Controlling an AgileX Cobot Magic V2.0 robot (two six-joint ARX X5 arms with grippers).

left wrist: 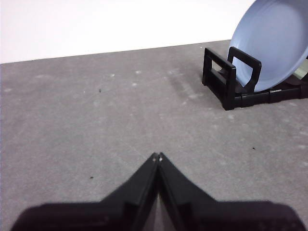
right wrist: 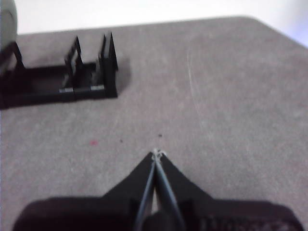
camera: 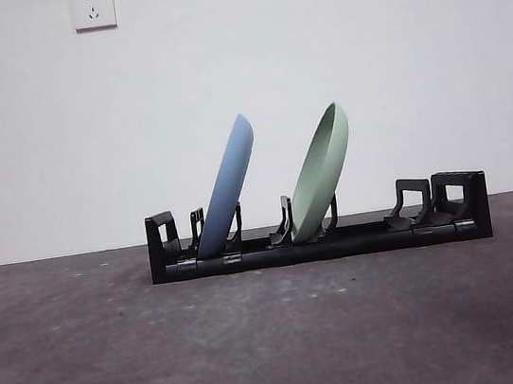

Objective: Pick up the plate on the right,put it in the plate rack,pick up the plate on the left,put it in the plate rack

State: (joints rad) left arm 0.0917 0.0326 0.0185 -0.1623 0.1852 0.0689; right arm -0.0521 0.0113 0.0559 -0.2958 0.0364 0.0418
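Observation:
The long black plate rack (camera: 340, 242) lies across the middle of the grey table. A blue plate (camera: 228, 184) leans in the prongs near its left end, and a green plate (camera: 321, 170) leans in the prongs at its middle. My left gripper (left wrist: 157, 156) is shut and empty over bare table, well away from the rack's end piece (left wrist: 220, 77) and the blue plate (left wrist: 272, 43). My right gripper (right wrist: 157, 153) is also shut and empty, apart from the rack's other end (right wrist: 91, 72). A sliver of the green plate (right wrist: 6, 17) shows there. Neither arm appears in the front view.
A white wall with two sockets (camera: 93, 7) stands behind the table. Grey tabletop (camera: 278, 342) stretches in front of the rack. The table's far corner edge (right wrist: 284, 33) shows in the right wrist view.

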